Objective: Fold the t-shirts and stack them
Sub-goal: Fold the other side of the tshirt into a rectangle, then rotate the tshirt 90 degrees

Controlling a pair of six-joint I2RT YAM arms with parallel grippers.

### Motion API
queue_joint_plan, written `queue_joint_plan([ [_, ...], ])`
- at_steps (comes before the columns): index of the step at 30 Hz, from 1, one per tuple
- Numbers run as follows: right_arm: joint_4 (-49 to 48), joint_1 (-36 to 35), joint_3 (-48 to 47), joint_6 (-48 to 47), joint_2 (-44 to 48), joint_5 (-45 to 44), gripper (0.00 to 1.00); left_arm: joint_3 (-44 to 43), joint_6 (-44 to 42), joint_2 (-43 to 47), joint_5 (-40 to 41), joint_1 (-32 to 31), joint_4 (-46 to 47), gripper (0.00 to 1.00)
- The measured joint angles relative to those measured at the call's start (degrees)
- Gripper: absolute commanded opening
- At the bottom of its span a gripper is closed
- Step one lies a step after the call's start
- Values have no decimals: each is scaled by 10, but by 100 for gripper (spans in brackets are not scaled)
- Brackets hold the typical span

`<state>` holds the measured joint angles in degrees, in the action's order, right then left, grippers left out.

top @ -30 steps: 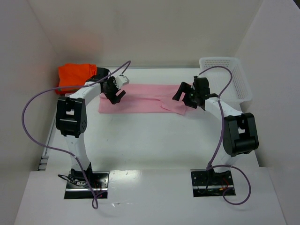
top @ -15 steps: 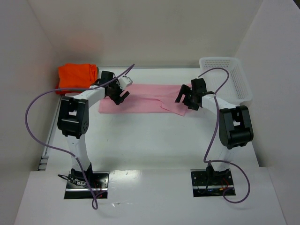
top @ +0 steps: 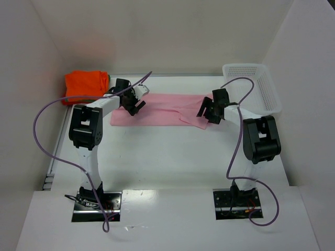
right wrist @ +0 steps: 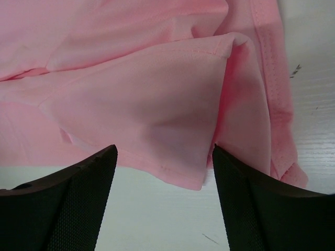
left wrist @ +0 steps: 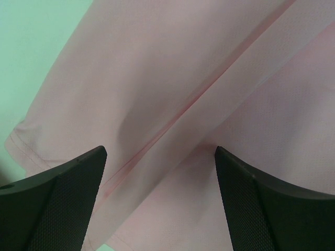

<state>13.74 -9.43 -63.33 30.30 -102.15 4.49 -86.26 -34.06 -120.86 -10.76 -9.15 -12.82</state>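
A pale pink t-shirt (top: 162, 110), folded into a long strip, lies across the far middle of the table. A bright orange t-shirt (top: 85, 84) sits folded at the back left corner. My left gripper (top: 132, 104) hovers low over the pink strip's left end. In the left wrist view the pink cloth (left wrist: 199, 78) fills the frame and the left gripper (left wrist: 159, 151) is open above a fold line. My right gripper (top: 208, 112) is at the strip's right end. In the right wrist view the right gripper (right wrist: 164, 151) stands open, straddling a folded corner of pink hem (right wrist: 183, 172).
A white mesh basket (top: 261, 89) stands at the back right, close to my right arm. White walls enclose the table on the left, back and right. Purple cables loop from both arms.
Both grippers have moved lower onto the ends of the pink t-shirt. The right jaws have narrowed a little. The shirt itself has not moved.
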Motion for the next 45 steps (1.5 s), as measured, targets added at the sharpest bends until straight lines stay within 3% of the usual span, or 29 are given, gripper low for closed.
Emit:
queue_joint_plan([
  [5,-4,0,0,1,-25,7,47,-3,-2,-2,-3,0,-5,92],
  [6,-4,0,-1,2,-29,7,31,-5,-3,-2,-4,0,-8,92],
  [7,-4,0,-3,4,-34,7,23,-7,-3,-3,-5,0,-10,92],
  [13,-3,0,-30,10,-40,11,16,-12,-6,-5,-17,0,-22,92],
  [18,-2,0,-78,11,-40,13,16,-12,-8,-5,-28,0,-28,92],
  [21,-1,0,-117,11,-41,20,23,-13,-17,-5,-38,0,-35,92],
  [28,-26,0,-203,20,-96,38,23,-13,-18,-5,-53,0,-43,92],
  [30,-30,0,-222,26,-123,44,33,-13,-19,-5,-59,0,-47,92],
  [32,-27,0,-246,31,-149,48,38,-14,-19,-5,-63,0,-52,93],
  [35,-17,0,-290,34,-177,50,60,-18,-21,-5,-67,0,-66,95],
  [37,-16,0,-301,30,-175,50,68,-25,-25,-6,-67,0,-88,95],
  [45,-11,9,-305,25,-113,43,75,-63,-12,-21,-56,-3,-180,96],
])
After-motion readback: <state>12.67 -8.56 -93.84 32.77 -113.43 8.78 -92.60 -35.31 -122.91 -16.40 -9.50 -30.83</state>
